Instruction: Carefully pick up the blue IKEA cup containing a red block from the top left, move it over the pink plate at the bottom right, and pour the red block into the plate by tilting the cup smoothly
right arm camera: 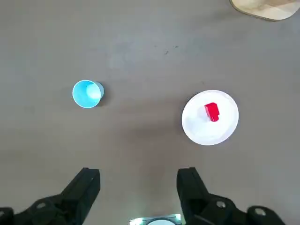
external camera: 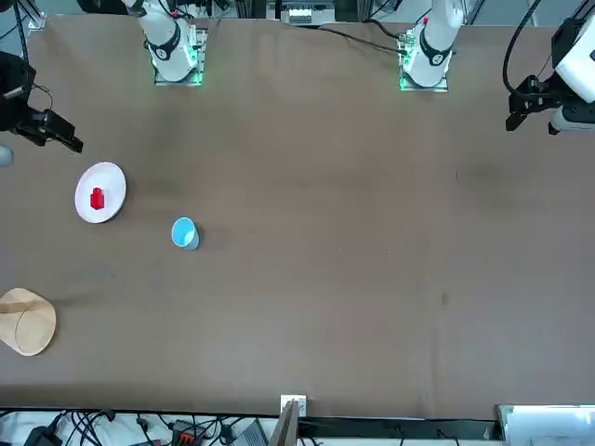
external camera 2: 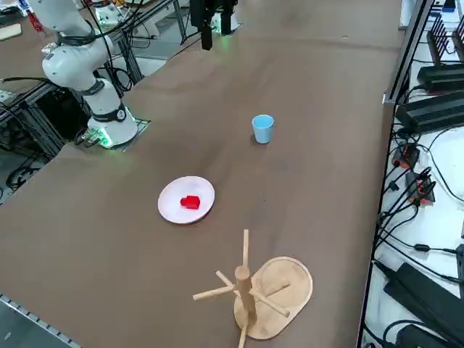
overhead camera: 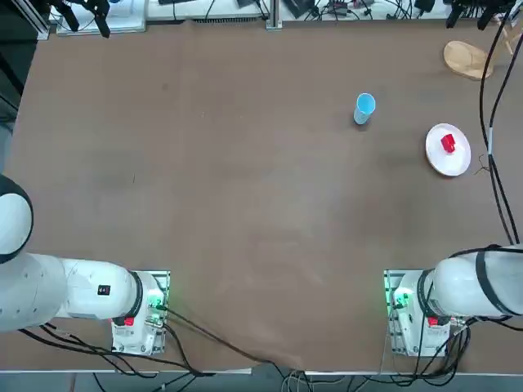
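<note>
The blue IKEA cup (overhead camera: 364, 107) (external camera: 184, 232) (external camera 2: 262, 128) (right arm camera: 87, 93) stands upright on the brown table, and its inside shows only blue. The red block (overhead camera: 448, 144) (external camera: 97, 198) (external camera 2: 190, 202) (right arm camera: 212, 112) lies on the pink plate (overhead camera: 453, 159) (external camera: 110, 181) (external camera 2: 174, 206) (right arm camera: 206, 133), a short way from the cup. My right gripper (right arm camera: 138, 176) (external camera: 56, 135) hangs high above the table, open and holding nothing. It is well clear of both, and the wrist view looks straight down on the cup and the plate.
A wooden peg stand on a tan oval base (external camera 2: 272, 290) (overhead camera: 467, 59) (external camera: 26, 321) (right arm camera: 262, 7) sits beyond the plate near the table's far corner. Black cables (overhead camera: 494, 122) hang along the table's right edge.
</note>
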{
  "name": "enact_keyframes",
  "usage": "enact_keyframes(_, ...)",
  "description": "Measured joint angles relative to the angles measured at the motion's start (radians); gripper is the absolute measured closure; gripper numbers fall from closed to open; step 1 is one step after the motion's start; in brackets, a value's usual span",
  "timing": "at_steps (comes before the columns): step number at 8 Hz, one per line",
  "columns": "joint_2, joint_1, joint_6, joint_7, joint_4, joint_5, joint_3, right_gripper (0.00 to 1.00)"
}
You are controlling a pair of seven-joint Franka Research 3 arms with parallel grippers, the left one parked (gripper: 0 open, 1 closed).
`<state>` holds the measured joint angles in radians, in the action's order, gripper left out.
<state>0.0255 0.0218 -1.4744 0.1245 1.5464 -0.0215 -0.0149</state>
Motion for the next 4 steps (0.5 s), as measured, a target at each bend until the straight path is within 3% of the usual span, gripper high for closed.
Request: enact_keyframes(4, -0.001, 0.0, -0.001, 0.0, 0.0, 0.0, 0.0, 0.0)
